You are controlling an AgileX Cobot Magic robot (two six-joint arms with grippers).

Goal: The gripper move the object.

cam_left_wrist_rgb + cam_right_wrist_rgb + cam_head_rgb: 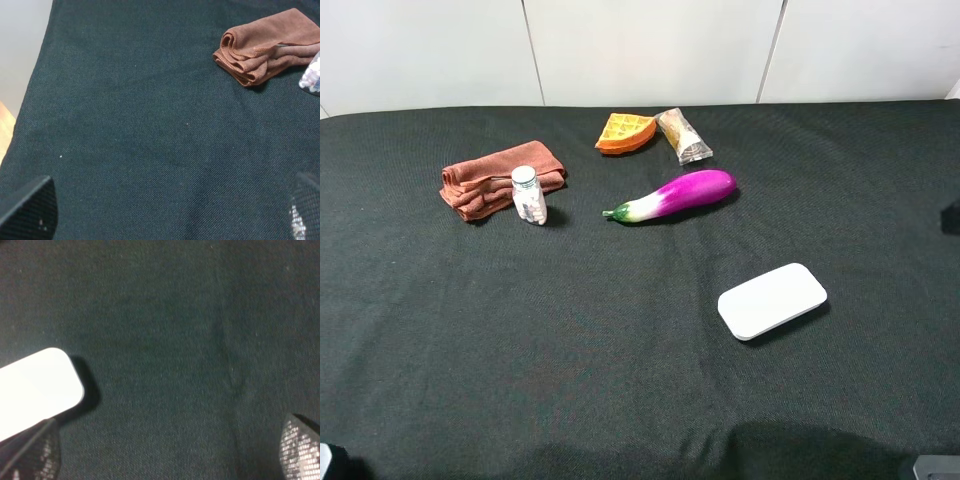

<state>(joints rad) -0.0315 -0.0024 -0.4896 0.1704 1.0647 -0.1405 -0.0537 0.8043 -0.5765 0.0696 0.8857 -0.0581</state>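
The packet point(684, 136) lies beyond the eggplant point(672, 196), long axis running away from the robot; right pincer point(165, 450), wide open and empty, is nearer.

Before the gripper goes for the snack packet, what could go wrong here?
1. The snack packet lies touching or nearly touching the orange waffle wedge, so a closing gripper may push or catch the wedge too.
2. The eggplant lies just in front of the packet; a low approach could knock it.
3. The shiny wrap may slip between the fingers.
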